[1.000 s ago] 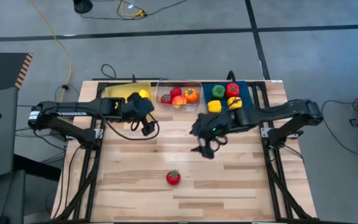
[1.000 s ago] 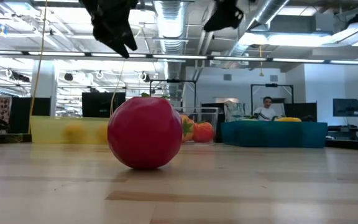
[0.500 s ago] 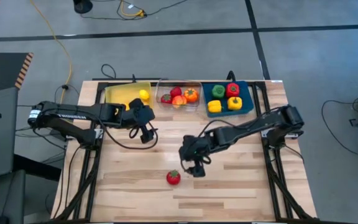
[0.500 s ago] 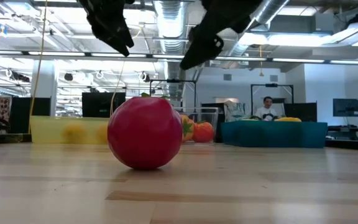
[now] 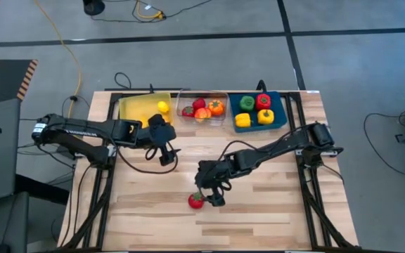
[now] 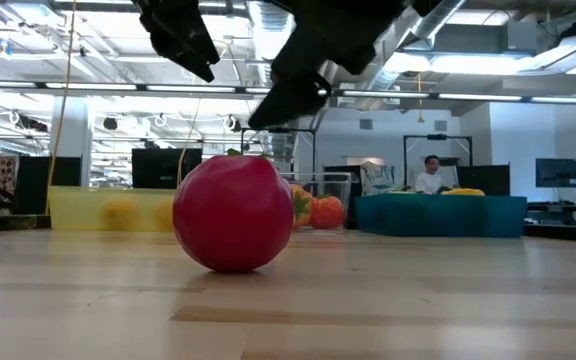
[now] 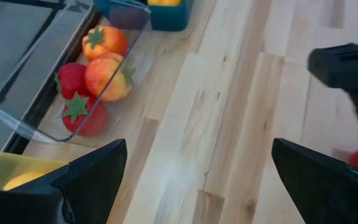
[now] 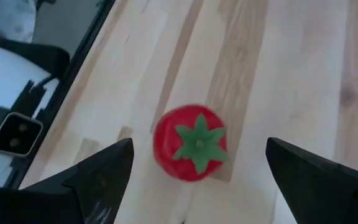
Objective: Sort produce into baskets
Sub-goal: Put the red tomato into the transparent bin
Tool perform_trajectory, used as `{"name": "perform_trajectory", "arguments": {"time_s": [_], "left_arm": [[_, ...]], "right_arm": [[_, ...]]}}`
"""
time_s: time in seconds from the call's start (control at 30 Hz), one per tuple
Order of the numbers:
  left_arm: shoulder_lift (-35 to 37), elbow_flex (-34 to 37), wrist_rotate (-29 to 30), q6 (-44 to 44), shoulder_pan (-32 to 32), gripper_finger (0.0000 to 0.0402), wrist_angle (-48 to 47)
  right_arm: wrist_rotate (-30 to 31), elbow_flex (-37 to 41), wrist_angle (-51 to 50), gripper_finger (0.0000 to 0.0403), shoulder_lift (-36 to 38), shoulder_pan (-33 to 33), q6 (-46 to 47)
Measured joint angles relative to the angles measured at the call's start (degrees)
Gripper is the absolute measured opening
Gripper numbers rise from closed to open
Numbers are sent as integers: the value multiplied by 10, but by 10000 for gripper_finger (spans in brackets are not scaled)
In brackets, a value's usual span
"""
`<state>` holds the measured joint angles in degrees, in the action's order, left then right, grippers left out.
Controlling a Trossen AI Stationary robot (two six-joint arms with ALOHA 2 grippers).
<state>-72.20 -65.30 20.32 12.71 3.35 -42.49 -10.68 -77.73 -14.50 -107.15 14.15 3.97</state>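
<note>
Red with a green star top, one small plastic tomato is lying alone on the pale wooden table. Our right gripper is hanging just above it, fingers spread wide and empty. We are judging pickup next: lowering, closing. Farther off, our left gripper is waiting open near the clear bin.

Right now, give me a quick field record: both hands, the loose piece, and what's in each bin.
right hand: open, just above the red tomato, not touching it
left hand: open, empty, over bare table near the yellow bin
red tomato: alone on the table, green top up
yellow bin: lemons visible
clear bin: red and orange pieces
blue bin: green, red and two yellow peppers
</note>
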Motion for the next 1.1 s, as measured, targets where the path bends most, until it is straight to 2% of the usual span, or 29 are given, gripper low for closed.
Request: {"name": "perform_trajectory", "arguments": {"time_s": [0.57, 0.9, 1.1], "left_arm": [[0, 0, 1, -2, 37, 388, 0], [0, 0, 0, -2, 42, 388, 0], [0, 0, 0, -2, 42, 388, 0]], "right_arm": [[2, 0, 28, 381, -67, 15, 5], [3, 0, 49, 365, -67, 15, 0], [3, 0, 58, 365, -93, 10, 0]]}}
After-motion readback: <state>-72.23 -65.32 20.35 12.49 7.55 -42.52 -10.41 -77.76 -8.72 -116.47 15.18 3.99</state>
